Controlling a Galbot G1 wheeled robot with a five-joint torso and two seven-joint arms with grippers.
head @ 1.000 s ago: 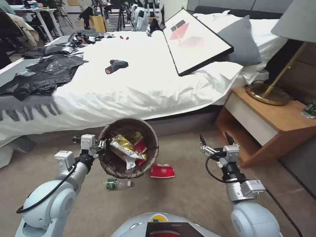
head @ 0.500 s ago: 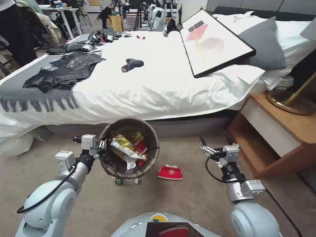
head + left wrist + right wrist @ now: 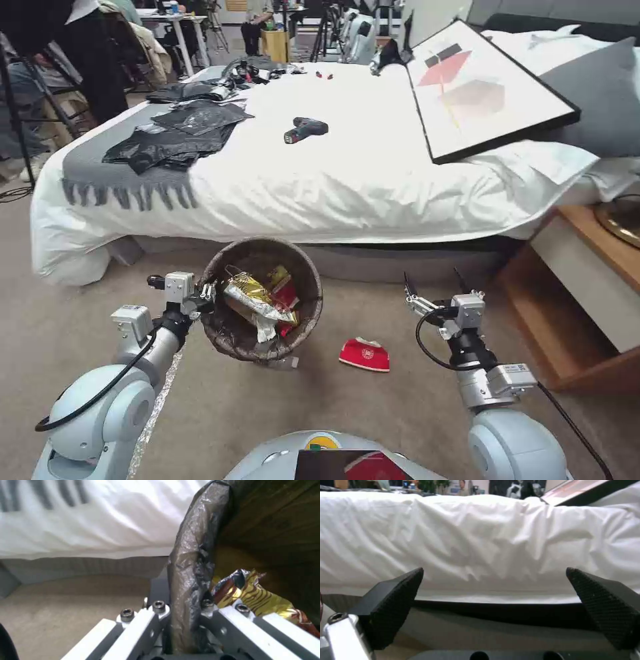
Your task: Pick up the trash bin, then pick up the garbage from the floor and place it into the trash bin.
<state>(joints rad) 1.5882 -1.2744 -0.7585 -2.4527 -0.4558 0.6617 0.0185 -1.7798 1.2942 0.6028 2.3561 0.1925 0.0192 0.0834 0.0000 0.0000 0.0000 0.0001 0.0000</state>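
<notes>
A: Head view — the whole scene has slid right, so the robot is turning; the left gripper [image 3: 208, 293] stays clamped on the trash bin [image 3: 261, 300] rim.

B: And the red packet [image 3: 365, 354] lies near right on the carpet — the right gripper [image 3: 435, 288] hangs open, empty, so that pickup remains.

Head camera looks down over both arms toward the bed [image 3: 347, 167]; wrist cameras, close and low, share its white edge.
</notes>
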